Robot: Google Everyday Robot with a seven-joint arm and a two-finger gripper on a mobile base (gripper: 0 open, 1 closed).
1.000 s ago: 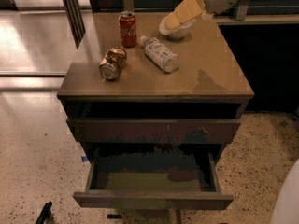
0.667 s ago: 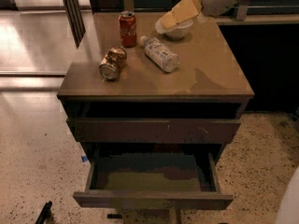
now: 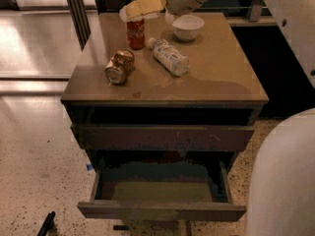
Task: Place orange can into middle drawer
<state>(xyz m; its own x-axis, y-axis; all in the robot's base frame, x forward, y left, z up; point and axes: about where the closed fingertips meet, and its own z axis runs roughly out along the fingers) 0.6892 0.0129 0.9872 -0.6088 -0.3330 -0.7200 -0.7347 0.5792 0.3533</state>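
Observation:
The orange can (image 3: 119,66) lies on its side on the cabinet top, left of centre, with its silver end toward the front. The middle drawer (image 3: 162,211) is pulled open low at the front, and its olive-grey floor shows with nothing in it. My gripper (image 3: 141,6) hangs at the back of the cabinet top, right above the red cola can (image 3: 136,33). It is well behind the orange can and not touching it.
A clear plastic bottle (image 3: 170,56) lies next to the cola can. A white bowl (image 3: 187,27) stands at the back. The drawer with the scuffed front (image 3: 162,136) above the open one is closed. My white body (image 3: 283,176) fills the lower right.
My gripper has swung left from above the white bowl to above the red cola can. The cans, bottle and drawer have not moved.

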